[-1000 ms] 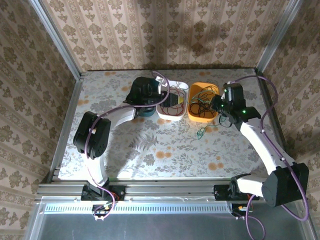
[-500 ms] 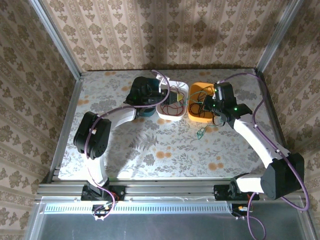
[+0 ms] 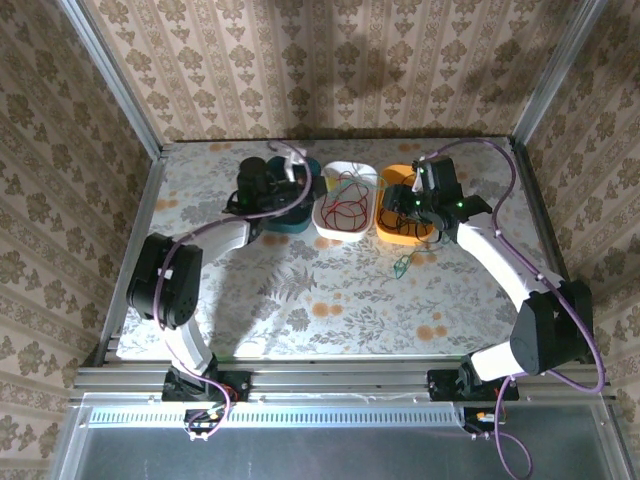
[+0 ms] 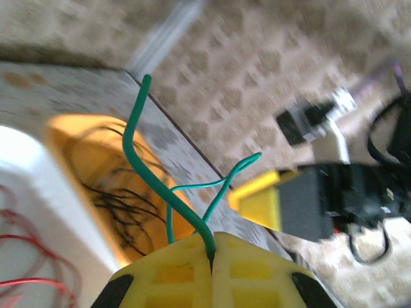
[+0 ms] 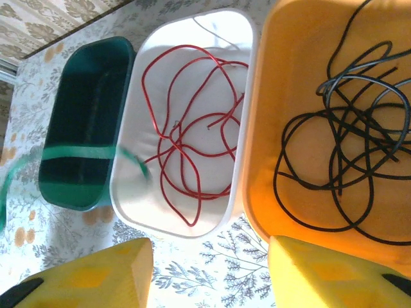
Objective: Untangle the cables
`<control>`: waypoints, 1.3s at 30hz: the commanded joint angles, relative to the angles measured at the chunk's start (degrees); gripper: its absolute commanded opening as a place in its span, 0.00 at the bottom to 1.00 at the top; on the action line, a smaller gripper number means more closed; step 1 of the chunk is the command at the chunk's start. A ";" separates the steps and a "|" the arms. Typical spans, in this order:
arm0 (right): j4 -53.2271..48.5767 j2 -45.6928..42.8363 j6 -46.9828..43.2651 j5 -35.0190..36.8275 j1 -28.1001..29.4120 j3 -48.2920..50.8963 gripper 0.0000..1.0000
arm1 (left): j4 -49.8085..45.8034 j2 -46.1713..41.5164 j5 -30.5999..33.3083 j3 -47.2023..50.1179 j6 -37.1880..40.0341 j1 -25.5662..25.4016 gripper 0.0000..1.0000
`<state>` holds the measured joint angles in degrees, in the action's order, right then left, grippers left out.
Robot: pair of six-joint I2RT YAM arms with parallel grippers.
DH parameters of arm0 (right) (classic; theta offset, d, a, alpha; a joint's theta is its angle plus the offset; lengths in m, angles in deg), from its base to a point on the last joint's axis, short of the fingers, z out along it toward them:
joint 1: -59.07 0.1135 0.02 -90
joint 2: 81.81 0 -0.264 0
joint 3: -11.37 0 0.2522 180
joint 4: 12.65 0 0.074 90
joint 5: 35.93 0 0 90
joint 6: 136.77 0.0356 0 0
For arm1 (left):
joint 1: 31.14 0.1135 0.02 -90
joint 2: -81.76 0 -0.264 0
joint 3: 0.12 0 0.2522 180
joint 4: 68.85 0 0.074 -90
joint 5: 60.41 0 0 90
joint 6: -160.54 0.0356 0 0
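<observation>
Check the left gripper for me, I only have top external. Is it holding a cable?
Observer: Yes. In the left wrist view the left gripper is shut on a green cable, pinched between its yellow fingers.
Operator: Right gripper holding anything?
Observer: No. In the right wrist view the right gripper is open with nothing between its fingers, above where the white bin and the orange bin meet.
Operator: What's in the orange bin under that arm?
Observer: Black cables in a loose tangle. I see no red or green among them. The red cable lies in the white bin.
</observation>
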<state>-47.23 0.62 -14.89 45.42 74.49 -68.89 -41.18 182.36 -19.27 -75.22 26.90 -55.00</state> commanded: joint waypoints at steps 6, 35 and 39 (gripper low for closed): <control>-0.90 -4.68 0.04 -0.28 -2.15 0.34 0.52 | 8.06 -4.80 10.91 7.00 -4.37 9.49 0.00; -16.88 -7.88 -0.60 8.98 -10.94 8.72 0.52 | -32.04 -4.04 30.05 -8.81 29.95 -1.34 1.00; -17.08 -6.15 -2.12 6.22 -11.29 10.22 0.51 | -40.06 -3.20 22.58 -10.76 40.10 -9.26 1.00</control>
<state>-61.98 -6.26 -16.62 52.72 62.97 -59.31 -71.28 179.69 8.23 -84.58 54.55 -60.11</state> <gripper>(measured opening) 0.517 0.999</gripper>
